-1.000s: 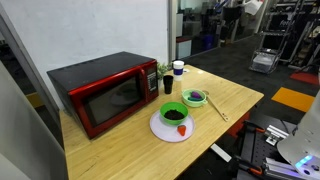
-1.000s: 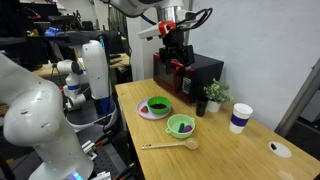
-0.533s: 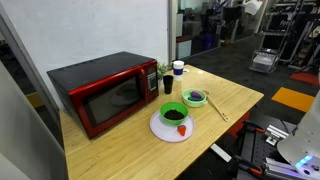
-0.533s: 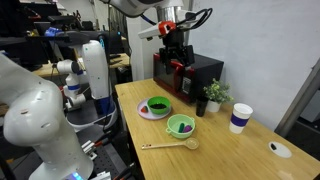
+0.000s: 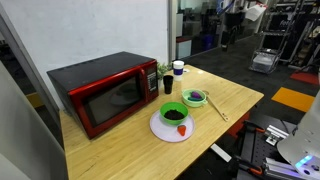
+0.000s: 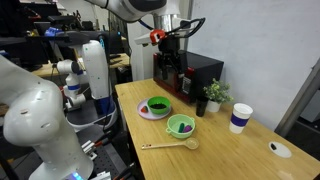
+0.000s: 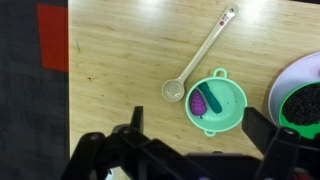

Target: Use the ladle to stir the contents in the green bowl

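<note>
**Claw (image 7: 197, 128) above the table, jaws spread wide apart, nothing between them.**

Wrist view, left to right: a red patch (image 7: 52, 38) lies on the dark floor, well outside the finger (image 7: 136, 122) at the view's left. The ladle (image 7: 203, 50) lies flat on the wooden table (image 7: 110, 70) ahead of the open gap, clear of the claw. Its head rests just beside the pale green bowl (image 7: 232, 100), which sits directly ahead between the fingers. The green bowl (image 7: 281, 112), with dark contents, stands on a white plate (image 7: 285, 72) just outside the opposite finger, at the frame edge. In an exterior view the claw hangs in front of the microwave (image 6: 205, 70).
</note>
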Controlling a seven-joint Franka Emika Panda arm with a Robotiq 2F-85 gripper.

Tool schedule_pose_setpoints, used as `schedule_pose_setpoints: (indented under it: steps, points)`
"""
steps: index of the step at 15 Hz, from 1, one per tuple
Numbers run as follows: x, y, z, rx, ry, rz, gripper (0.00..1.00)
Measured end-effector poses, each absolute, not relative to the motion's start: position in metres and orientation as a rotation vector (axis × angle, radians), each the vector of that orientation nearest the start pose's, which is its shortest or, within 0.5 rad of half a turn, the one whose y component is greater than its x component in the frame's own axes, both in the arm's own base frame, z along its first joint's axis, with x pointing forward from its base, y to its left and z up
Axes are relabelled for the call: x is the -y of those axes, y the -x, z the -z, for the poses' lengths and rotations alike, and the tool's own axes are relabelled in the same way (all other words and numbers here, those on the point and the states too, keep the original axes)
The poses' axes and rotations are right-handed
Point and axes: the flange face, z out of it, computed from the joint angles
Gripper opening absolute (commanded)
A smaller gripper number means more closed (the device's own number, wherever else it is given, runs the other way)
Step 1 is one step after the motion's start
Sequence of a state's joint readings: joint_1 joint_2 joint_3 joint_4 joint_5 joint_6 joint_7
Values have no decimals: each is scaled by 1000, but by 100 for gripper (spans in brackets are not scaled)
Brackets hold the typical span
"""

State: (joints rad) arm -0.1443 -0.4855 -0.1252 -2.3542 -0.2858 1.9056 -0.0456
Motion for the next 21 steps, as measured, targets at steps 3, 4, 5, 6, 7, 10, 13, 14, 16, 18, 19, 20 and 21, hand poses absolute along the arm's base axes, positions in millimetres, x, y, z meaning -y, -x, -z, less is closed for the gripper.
schedule_pose_setpoints:
  steps: [3, 4, 5, 6, 7, 10, 13, 14, 16, 18, 19, 20, 21]
  points:
    - [125, -365, -472, -387, 3319, -48, 100]
    - [122, -357, -454, -446, 3306, -58, 100]
    - [118, -347, -437, -506, 3292, -65, 100]
    - [114, -338, -419, -573, 3277, -64, 100]
    - [111, -329, -401, -640, 3260, -54, 100]
    - [107, -318, -364, -823, 3209, 17, 100]
    - [114, -334, -347, -962, 3170, 123, 100]
    - [116, -339, -338, -1000, 3161, 149, 100]
    - [119, -347, -317, -1059, 3145, 163, 100]
    - [120, -351, -293, -1093, 3135, 136, 100]
    - [120, -352, -283, -1099, 3133, 118, 100]
    - [120, -352, -273, -1103, 3133, 97, 100]
    - [119, -353, -265, -1102, 3135, 80, 100]
